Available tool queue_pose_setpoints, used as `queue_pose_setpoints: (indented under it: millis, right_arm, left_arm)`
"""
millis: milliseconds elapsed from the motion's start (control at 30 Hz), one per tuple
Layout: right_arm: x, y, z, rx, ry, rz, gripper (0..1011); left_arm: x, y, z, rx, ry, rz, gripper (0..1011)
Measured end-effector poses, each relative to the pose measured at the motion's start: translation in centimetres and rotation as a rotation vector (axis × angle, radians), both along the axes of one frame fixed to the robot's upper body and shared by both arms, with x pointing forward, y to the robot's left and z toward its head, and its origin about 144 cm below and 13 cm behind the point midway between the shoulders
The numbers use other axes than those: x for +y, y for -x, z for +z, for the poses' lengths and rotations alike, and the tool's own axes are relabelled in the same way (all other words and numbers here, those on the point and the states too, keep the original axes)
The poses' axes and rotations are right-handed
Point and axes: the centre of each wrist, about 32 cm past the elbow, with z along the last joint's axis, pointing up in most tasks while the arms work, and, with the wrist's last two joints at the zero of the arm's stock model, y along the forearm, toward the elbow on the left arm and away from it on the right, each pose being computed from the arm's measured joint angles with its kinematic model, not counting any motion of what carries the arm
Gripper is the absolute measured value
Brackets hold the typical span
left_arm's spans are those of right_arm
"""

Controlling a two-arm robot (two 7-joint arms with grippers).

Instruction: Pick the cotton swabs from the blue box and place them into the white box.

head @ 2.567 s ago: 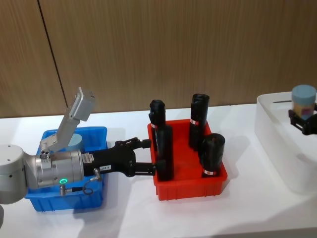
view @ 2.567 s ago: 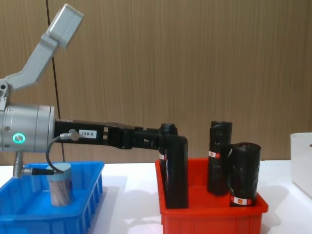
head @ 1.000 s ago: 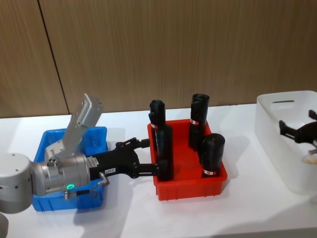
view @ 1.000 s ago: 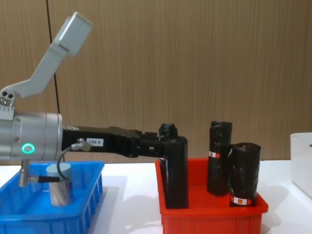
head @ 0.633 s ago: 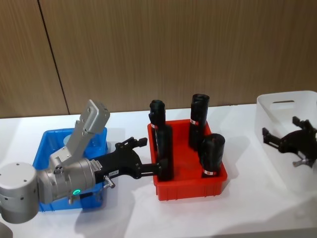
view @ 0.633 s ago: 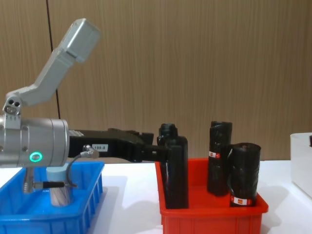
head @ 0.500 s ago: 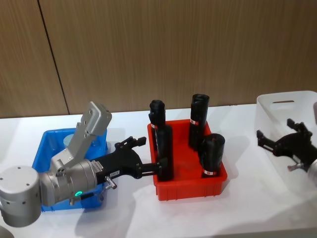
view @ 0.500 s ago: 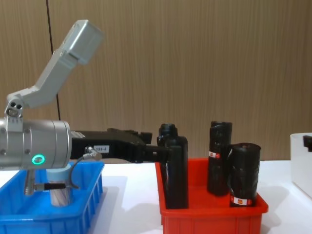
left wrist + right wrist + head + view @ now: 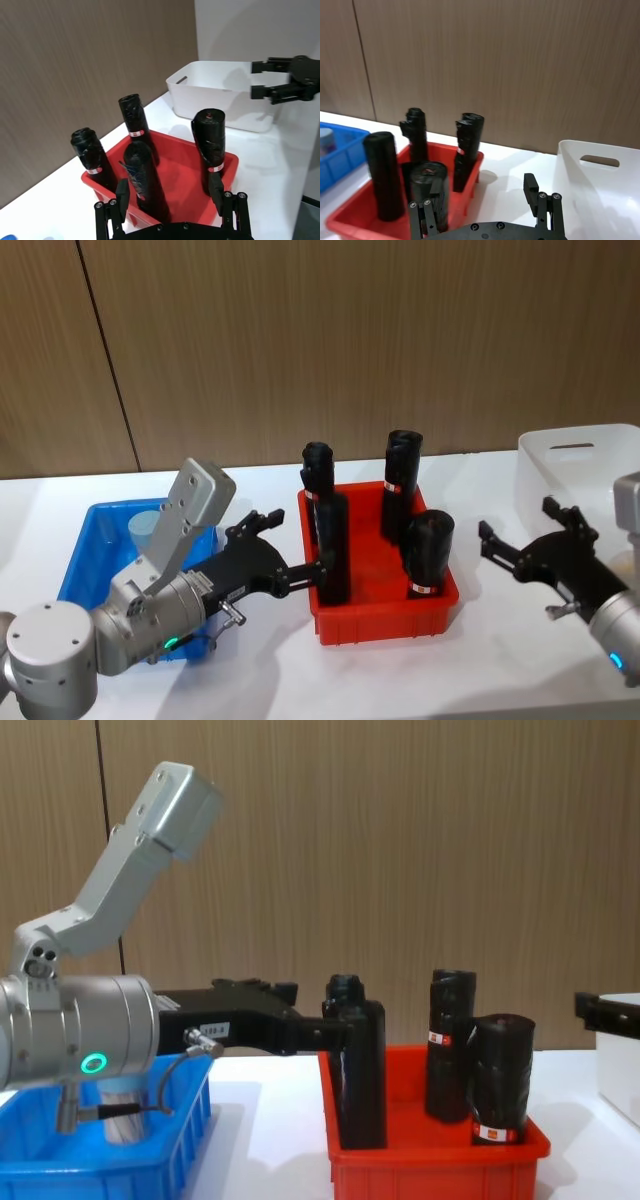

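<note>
One cotton swabs point(image 9: 147, 527) tub sits in the blue box point(image 9: 92, 535) at the table's left end, not yet in the white box point(image 9: 560, 472). The left gripper point(image 9: 303, 542) and right gripper point(image 9: 515, 517) gape wide, empty.

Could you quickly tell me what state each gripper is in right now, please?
Left gripper: open, holding nothing.
Right gripper: open, holding nothing.

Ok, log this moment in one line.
left tool: open, by red plastic bin | right tool: open, outside white plastic box | grey-lidded clear swab tub: in blue plastic box
</note>
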Motion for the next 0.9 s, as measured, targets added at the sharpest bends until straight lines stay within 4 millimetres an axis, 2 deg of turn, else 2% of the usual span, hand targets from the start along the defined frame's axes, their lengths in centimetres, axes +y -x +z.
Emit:
queue_pose_setpoints:
  millis: [167, 433, 900]
  right_arm:
    - [1.6, 1.9, 0.2, -0.021, -0.038, 0.020, 1002]
    - [2.8, 3.4, 0.4, -0.036, -0.069, 0.032, 1002]
    - [2.9, 3.6, 0.4, -0.038, -0.074, 0.034, 1002]
  left_arm:
    - [-0.6, 0.8, -0.2, -0.030, -0.001, 0.047, 1000]
    - [-1.3, 1.9, -0.5, -0.076, 0.002, 0.115, 1000]
    - [-2.8, 4.2, -0.9, -0.159, 0.020, 0.243, 1000]
